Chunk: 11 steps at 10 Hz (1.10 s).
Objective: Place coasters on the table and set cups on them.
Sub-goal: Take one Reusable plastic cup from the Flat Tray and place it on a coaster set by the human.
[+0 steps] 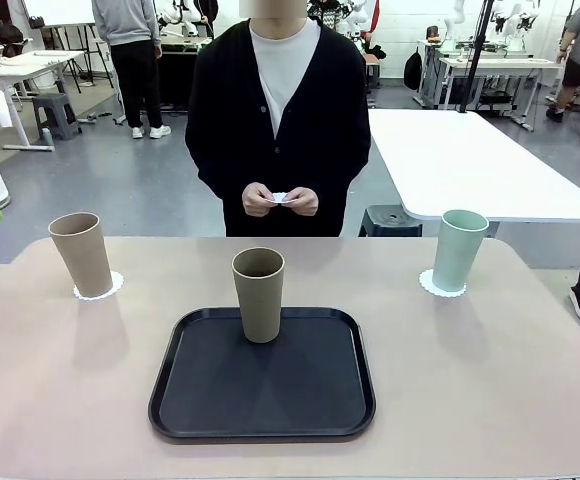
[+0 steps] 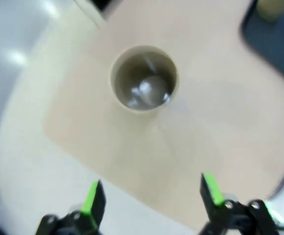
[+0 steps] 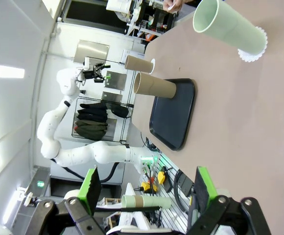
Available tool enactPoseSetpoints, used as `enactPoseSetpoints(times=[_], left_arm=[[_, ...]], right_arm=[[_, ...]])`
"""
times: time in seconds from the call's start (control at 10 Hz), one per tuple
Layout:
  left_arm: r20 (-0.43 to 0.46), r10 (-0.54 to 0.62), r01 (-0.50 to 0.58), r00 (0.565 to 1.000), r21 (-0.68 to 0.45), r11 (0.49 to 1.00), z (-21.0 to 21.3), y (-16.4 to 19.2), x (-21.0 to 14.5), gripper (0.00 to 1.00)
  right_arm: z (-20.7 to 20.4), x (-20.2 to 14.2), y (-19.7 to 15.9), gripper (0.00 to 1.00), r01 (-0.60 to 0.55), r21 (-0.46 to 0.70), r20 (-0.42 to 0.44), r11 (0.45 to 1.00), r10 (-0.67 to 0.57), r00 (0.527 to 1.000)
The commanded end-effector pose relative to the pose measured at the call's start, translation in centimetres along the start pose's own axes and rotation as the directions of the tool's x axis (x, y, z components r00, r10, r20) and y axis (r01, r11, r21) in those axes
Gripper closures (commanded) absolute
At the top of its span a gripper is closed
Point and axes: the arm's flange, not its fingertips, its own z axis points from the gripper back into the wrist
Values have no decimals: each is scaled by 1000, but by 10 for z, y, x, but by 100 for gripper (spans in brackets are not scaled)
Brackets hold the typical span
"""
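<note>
**Coasters [image 1: 100, 288] lie under two cups; a third is in the person's hands**

The left gripper [image 2: 152, 196] hangs above the table [image 1: 50, 400] with its green-padded fingers [image 2: 93, 198] spread wide and nothing between them. It looks straight down into the left cup [image 2: 143, 78], a brown one. That view is blurred, so I cannot tell from it what lies under the cup. The right gripper [image 3: 147, 186] is spread just as wide and is also empty, well back from the mint cup [image 3: 227, 29].

From the front, the left cup stands upright on a white scalloped coaster near the far left of the table. The mint cup stands upright on its own coaster [image 1: 442, 285] at the far right. Between them a black tray [image 1: 262, 400] sits in the middle of the table. The middle cup [image 1: 258, 293], also brown, stands upright on the tray's floor, close to its far rim.

At the far side a person stands facing the table. Both hands [image 1: 260, 198] are held together in front of the waist, pinching a small white piece [image 1: 280, 197] between the fingertips. It looks like a coaster, though it is too small to be sure.
</note>
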Motion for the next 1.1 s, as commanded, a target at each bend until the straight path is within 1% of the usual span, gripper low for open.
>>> enactPoseSetpoints(times=[0.0, 0.2, 0.3, 0.4, 0.5, 0.9, 1.0], left_arm=[[-153, 9, -30, 988, -134, 991, 19, -33, 19, 0], [-166, -39, 10, 985, -167, 986, 26, -54, 26, 0], [-131, -36, 13, 991, -171, 985, 25, -59, 28, 0], [-52, -85, 74, 995, -196, 978, 15, -59, 22, 0], [-172, -36, 7, 984, -167, 986, 23, -64, 28, 0], [-172, -36, 7, 984, -167, 986, 23, -64, 28, 0], [-152, -51, 24, 987, -179, 984, 21, -64, 27, 0]], right_arm=[[1, 3, 2, 0, 13, 1, 16, 1000, -13, 1000], [1, 3, 2, 0, 13, 1, 16, 1000, -13, 1000], [1, 3, 2, 0, 13, 1, 16, 1000, -13, 1000], [1, 3, 2, 0, 13, 1, 16, 1000, -13, 1000], [1, 3, 2, 0, 13, 1, 16, 1000, -13, 1000], [1, 3, 2, 0, 13, 1, 16, 1000, -13, 1000], [1, 3, 2, 0, 13, 1, 16, 1000, -13, 1000]])
